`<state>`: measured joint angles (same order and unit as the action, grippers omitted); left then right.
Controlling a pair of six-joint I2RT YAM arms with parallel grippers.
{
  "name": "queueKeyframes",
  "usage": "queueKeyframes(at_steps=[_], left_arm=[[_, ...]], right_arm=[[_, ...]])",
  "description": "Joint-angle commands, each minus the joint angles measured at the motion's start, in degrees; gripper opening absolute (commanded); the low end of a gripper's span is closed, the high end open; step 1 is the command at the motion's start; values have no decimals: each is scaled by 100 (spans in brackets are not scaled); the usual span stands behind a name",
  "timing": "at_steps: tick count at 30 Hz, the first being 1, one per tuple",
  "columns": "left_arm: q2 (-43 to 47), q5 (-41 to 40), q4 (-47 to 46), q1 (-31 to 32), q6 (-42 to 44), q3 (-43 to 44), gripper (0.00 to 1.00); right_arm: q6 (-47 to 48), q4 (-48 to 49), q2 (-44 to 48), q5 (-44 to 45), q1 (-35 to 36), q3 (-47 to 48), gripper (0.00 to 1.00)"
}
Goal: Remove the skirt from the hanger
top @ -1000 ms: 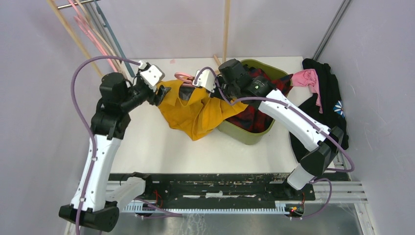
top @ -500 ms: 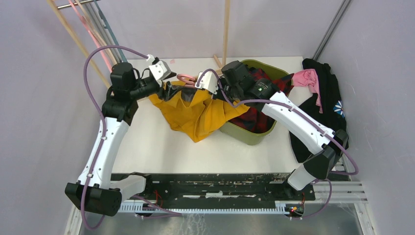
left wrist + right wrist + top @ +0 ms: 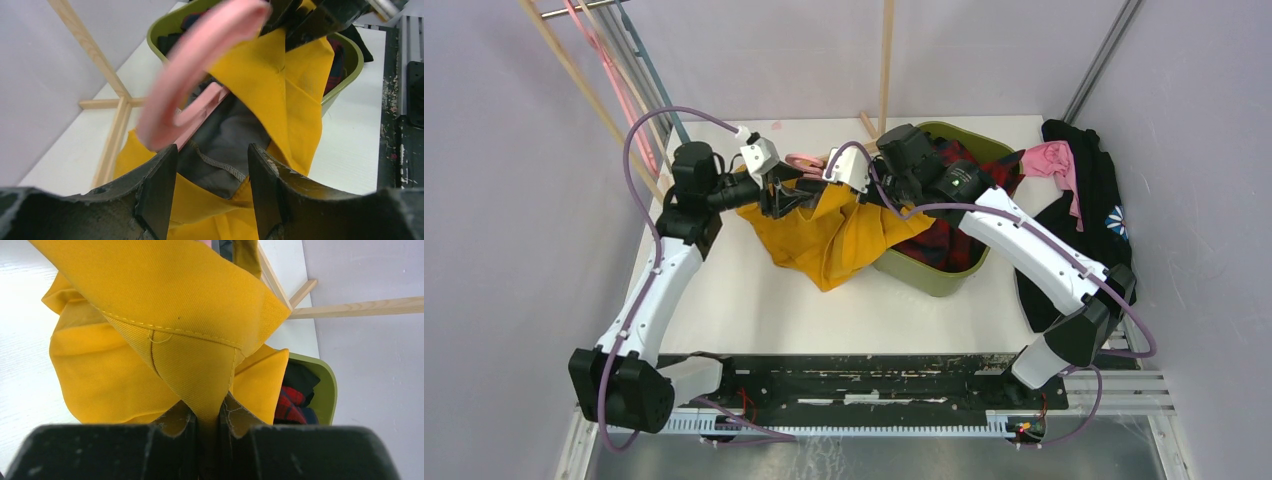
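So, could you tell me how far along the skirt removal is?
Done: the right claw is shut on the yellow skirt. In hand: the open left claw is lined up on the pink hanger. Left: the hanger sits inside the skirt, so pulling them apart remains.

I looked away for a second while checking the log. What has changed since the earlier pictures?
The left gripper swung right, from the skirt's left edge towards the pink hanger, and now faces it, open. The skirt's left side hardly changed. The right gripper stayed shut on the skirt; the bin did not move.
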<state>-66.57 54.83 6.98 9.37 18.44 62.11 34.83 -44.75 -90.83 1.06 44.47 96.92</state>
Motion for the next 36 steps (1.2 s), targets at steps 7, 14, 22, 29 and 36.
queueKeyframes(at_steps=[7,14,22,29,36], left_arm=[[-436,72,-994,122,-331,-93,59],[-447,-322,-435,156,193,-284,59],[-638,-1043,395,160,1130,-491,59],[-546,-2004,755,54,1627,-787,55],[-331,-2021,1148,45,1741,-545,55]], right_arm=[[72,256,426,48,-36,352,1],[121,238,483,114,-39,419,1],[244,210,598,219,-41,442,1],[384,164,690,373,-41,455,1],[418,201,629,359,-40,521,1]])
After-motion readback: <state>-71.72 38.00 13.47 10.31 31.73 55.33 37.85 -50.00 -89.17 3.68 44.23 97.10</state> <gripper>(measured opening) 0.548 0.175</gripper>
